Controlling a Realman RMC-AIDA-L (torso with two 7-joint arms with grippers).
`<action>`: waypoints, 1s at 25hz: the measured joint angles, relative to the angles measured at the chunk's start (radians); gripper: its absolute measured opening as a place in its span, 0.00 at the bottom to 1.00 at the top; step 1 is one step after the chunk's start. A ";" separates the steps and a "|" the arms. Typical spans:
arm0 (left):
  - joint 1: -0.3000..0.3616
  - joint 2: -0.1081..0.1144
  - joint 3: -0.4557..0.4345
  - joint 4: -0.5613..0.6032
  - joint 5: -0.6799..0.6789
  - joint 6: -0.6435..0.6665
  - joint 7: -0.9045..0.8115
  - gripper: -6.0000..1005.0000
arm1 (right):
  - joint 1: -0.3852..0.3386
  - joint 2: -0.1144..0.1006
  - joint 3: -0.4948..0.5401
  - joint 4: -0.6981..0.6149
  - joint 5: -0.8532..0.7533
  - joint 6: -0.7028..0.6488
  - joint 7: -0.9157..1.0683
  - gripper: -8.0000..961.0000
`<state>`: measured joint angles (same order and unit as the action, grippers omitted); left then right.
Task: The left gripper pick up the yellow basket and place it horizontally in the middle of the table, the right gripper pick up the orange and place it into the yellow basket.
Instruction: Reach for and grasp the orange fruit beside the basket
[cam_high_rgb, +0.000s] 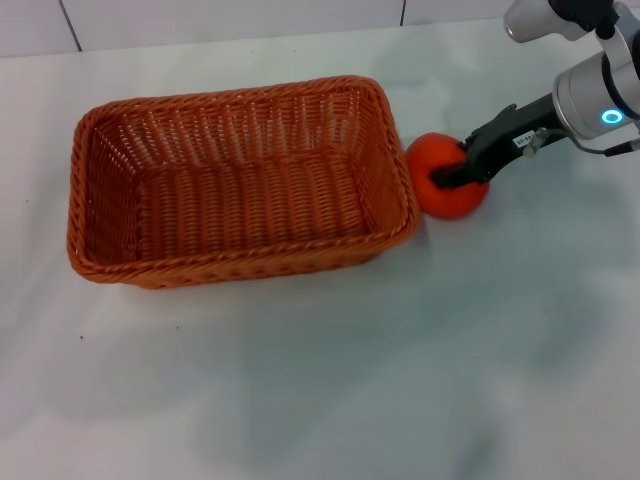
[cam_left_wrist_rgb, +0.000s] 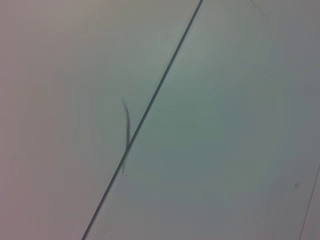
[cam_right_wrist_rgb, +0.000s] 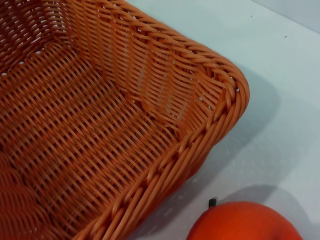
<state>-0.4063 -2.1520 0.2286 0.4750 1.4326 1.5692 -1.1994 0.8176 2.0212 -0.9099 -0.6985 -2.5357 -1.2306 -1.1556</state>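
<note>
Basket (cam_high_rgb: 240, 180): orange-brown woven wicker, braided rim. Orange (cam_high_rgb: 447, 178): smooth orange-red, tiny dark stem. Right gripper (cam_high_rgb: 445, 175): black, small white label; silver wrist, blue ring light. Table (cam_high_rgb: 400, 350): white, thin dark seam.

The basket (cam_high_rgb: 240, 180) lies lengthwise mid-worktop (cam_high_rgb: 400, 380), its inside bare and open from above. The orange (cam_high_rgb: 450, 175) sits just beside its right end wall, leaving hardly any gap there. The right hand (cam_high_rgb: 452, 172) reaches in from the far right, fingers around the orange. Broad bare worktop lies in front.
</note>
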 joint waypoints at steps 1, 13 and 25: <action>0.000 0.000 0.000 -0.001 0.000 -0.001 0.000 0.76 | 0.000 0.000 0.000 0.000 0.000 0.000 0.000 0.63; 0.001 0.000 -0.002 0.002 0.000 0.003 -0.019 0.76 | -0.002 0.007 0.001 -0.005 0.000 -0.006 -0.003 0.36; 0.004 0.000 -0.003 0.001 0.000 0.003 -0.026 0.77 | -0.043 -0.017 0.079 -0.013 0.123 0.010 -0.067 0.25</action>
<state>-0.4025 -2.1522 0.2254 0.4762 1.4327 1.5724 -1.2257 0.7744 2.0039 -0.8306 -0.7117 -2.4131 -1.2209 -1.2227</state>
